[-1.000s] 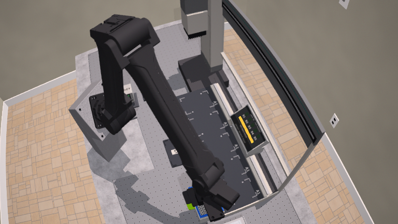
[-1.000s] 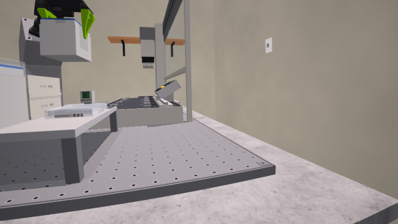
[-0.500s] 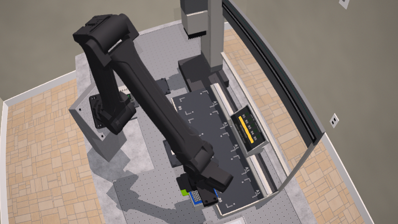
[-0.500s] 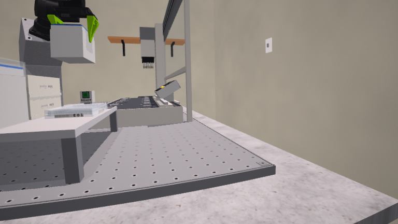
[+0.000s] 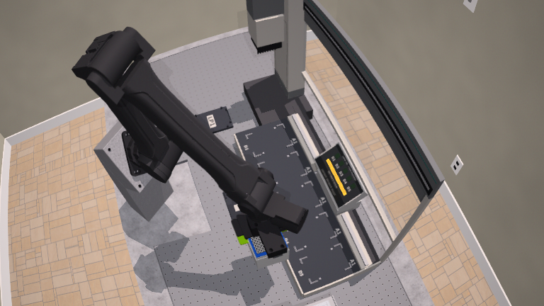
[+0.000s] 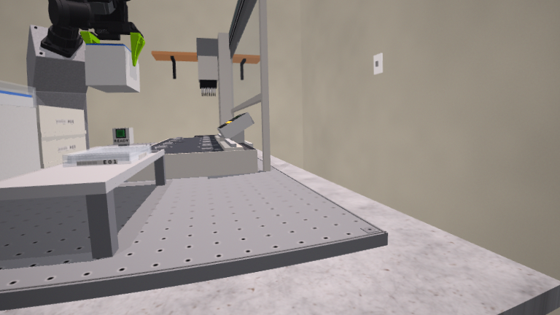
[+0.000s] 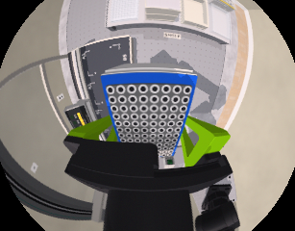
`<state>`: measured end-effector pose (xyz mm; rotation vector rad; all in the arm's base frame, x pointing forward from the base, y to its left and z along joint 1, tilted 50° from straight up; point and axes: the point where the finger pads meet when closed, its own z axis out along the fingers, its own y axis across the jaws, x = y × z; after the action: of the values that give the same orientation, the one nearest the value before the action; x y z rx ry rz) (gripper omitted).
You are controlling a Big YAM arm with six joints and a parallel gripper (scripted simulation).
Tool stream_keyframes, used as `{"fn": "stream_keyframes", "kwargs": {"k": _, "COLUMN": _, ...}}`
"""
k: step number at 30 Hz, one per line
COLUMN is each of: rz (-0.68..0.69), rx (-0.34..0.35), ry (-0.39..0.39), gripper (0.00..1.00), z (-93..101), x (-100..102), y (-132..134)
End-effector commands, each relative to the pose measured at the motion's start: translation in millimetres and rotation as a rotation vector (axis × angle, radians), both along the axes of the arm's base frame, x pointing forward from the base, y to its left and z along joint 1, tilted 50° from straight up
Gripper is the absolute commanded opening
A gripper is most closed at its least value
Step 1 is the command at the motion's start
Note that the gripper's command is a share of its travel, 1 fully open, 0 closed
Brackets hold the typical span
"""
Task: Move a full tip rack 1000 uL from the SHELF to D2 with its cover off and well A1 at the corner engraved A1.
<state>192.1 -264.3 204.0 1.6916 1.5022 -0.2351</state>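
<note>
My gripper, with green fingers, is shut on a tip rack and holds it high in the air. The rack has a grey body and a blue top plate full of pale tip rings, with no cover on it. It also shows in the wrist view between the fingers, and in the top view beside the deck's near edge. The dark deck with its corner brackets and 'A1' marks lies to the right of the rack. All its positions stand empty.
The SHELF holds a lidded plate, a blue-topped rack and stacked blocks. The READY key stands on its post behind. The pipetting head hangs from the gantry. A tilted display sits behind the deck.
</note>
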Motion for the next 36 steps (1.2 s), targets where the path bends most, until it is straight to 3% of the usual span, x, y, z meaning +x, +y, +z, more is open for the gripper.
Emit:
{"fn": "stream_keyframes", "kwargs": {"k": 1, "rz": -0.007, "rx": -0.005, "ry": -0.046, "gripper": 0.00, "z": -2.3, "x": 6, "y": 12}}
{"fn": "stream_keyframes", "kwargs": {"k": 4, "rz": -0.007, "rx": -0.004, "ry": -0.047, "gripper": 0.00, "z": -5.6, "x": 8, "y": 16}}
{"fn": "stream_keyframes", "kwargs": {"k": 19, "rz": -0.007, "rx": 0.018, "ry": -0.026, "gripper": 0.00, "z": -62.1, "x": 27, "y": 71}}
{"fn": "stream_keyframes", "kwargs": {"k": 36, "rz": -0.005, "rx": 0.019, "ry": -0.025, "gripper": 0.00, "z": -110.3, "x": 44, "y": 127}}
